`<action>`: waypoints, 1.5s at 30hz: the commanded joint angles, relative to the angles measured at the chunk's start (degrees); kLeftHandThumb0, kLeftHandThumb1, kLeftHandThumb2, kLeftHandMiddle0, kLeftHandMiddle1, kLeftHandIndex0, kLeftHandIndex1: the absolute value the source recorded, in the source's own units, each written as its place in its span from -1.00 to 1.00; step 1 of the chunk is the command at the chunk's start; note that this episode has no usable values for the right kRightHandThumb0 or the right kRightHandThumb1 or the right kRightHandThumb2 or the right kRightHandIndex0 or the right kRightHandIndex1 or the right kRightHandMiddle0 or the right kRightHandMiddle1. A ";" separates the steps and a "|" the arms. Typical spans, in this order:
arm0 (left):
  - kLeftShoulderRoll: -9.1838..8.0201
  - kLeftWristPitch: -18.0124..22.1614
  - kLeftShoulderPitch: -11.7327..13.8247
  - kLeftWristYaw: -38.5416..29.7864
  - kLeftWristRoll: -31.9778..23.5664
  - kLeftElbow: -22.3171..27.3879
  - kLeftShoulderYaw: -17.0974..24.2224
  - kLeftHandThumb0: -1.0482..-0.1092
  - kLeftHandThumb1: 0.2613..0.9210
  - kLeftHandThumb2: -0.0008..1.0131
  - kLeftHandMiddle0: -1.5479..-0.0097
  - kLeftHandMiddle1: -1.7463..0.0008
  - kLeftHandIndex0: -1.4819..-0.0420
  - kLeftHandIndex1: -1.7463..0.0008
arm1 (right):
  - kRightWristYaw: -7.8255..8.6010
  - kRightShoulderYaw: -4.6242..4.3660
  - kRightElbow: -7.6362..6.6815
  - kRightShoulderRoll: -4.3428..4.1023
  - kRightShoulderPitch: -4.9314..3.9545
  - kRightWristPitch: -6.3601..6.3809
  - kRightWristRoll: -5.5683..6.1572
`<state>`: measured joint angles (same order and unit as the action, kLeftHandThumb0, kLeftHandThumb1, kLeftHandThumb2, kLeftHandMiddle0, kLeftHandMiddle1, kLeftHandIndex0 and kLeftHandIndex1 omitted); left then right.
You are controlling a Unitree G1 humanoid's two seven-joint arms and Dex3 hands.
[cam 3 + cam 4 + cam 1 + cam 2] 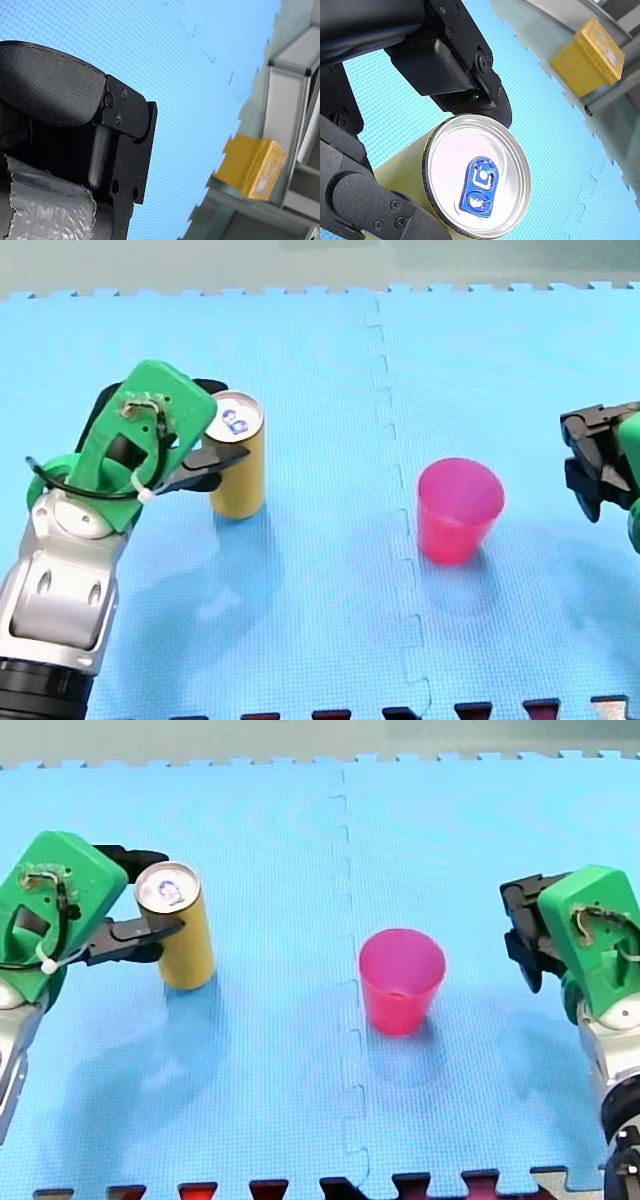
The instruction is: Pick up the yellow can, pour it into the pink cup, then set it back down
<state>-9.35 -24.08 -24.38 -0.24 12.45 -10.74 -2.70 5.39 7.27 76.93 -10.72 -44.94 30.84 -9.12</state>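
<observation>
The yellow can [238, 465] stands upright on the blue foam mat, left of centre, its silver top with a blue tab facing up [476, 181]. My left hand [225, 425] is at the can's upper part, one black finger across its front and another behind it, both against the can in the second wrist view. The pink cup [458, 508] stands upright right of the mat's middle seam, apart from the can. My right hand [525, 930] hovers to the right of the cup and holds nothing.
A jagged seam [400, 540] runs down the mat between can and cup. Dark and red puzzle-edge pieces [300, 1190] line the near border. Off the mat, a yellow box [590, 55] sits by a metal frame [290, 115].
</observation>
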 commanded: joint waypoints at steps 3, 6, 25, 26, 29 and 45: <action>1.22 6.99 0.17 5.68 0.69 -1.56 1.14 -0.23 0.76 -0.96 -0.42 1.00 -0.11 1.00 | 0.26 0.26 0.04 -0.60 0.17 0.07 0.36; 2.34 14.91 1.47 11.58 1.95 -4.00 1.34 -0.82 0.97 -0.82 0.02 1.00 0.28 1.00 | 0.34 0.41 0.05 -0.81 0.22 0.08 0.40; 2.37 12.95 3.31 6.39 -0.11 -1.76 0.96 -1.00 1.00 -0.80 0.70 1.00 0.83 1.00 | 0.49 0.77 0.20 -1.16 -0.18 -0.80 0.34; 2.31 12.84 3.37 5.89 -0.39 -1.68 1.07 -1.00 1.00 -0.80 0.70 1.00 0.83 1.00 | 0.51 0.77 0.19 -1.16 -0.17 -0.76 0.34; 2.33 12.70 3.37 5.00 -1.14 -1.79 1.45 -1.00 1.00 -0.79 0.71 1.00 0.84 1.00 | 0.64 0.82 0.19 -1.18 -0.18 -0.75 0.39; 2.81 14.69 2.96 4.00 -2.80 -5.36 1.74 -1.00 1.00 -0.81 0.74 1.00 0.85 1.00 | 0.85 1.10 0.28 -1.30 -0.06 -0.55 0.60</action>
<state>-6.36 -9.91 -21.16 3.74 9.86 -15.34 -1.12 6.29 8.33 77.16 -11.75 -45.01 30.16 -8.62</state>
